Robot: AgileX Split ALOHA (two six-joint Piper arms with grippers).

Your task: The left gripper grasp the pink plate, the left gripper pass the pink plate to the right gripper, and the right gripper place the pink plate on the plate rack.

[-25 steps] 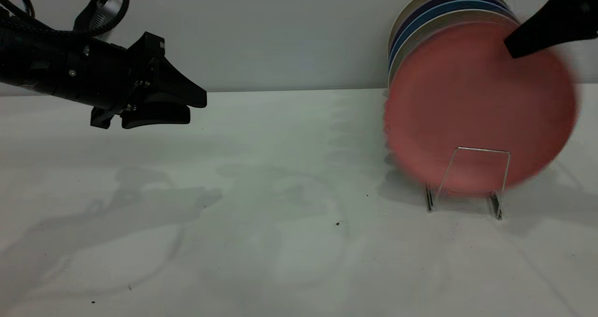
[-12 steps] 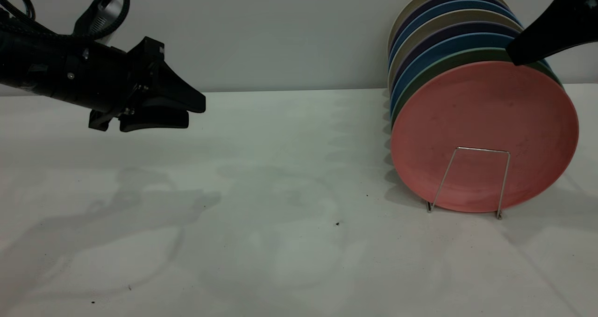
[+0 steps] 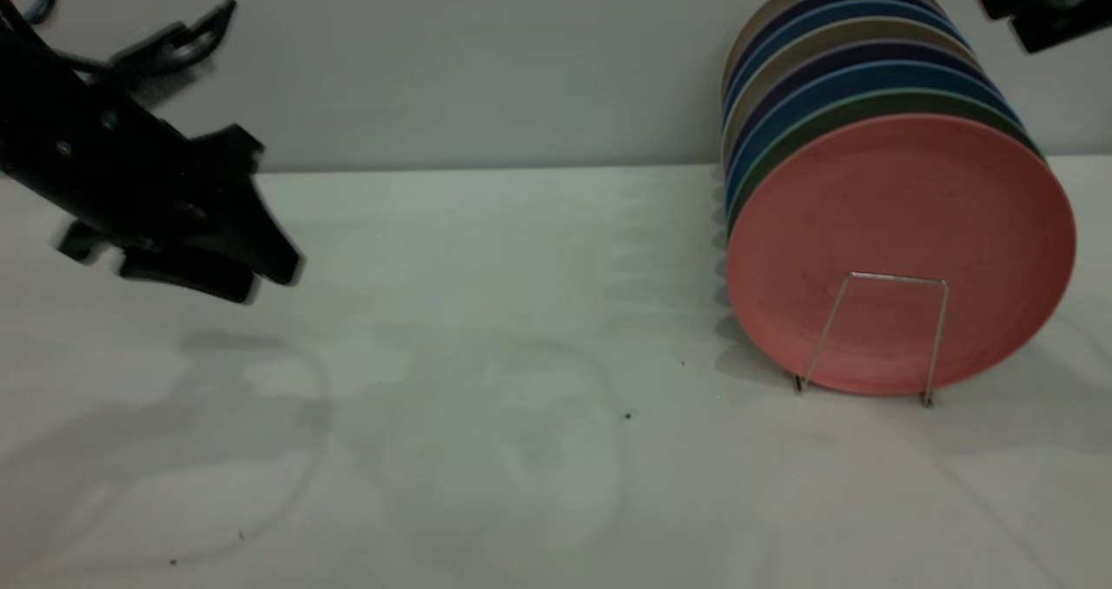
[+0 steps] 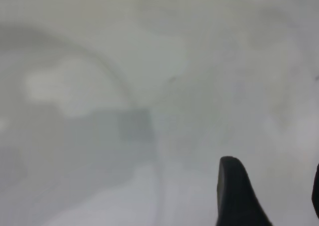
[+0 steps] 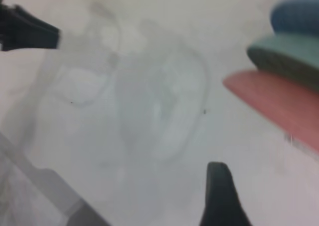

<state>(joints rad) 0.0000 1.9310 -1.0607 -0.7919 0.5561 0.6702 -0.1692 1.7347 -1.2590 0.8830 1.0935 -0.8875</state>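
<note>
Pink plate [image 3: 899, 241] standing upright at the front of the plate rack [image 3: 877, 333], near my counter's [image 3: 486, 485] right edge. Right gripper [image 3: 1038, 3] hovers just above it, left gripper [image 3: 230, 272] well apart; the right's fingers are open, the left's part open.

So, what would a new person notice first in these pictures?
First, the pink plate standing upright at the front of a row of coloured plates in the plate rack, at the table's right. Next, the left gripper low over the table at far left.
</note>
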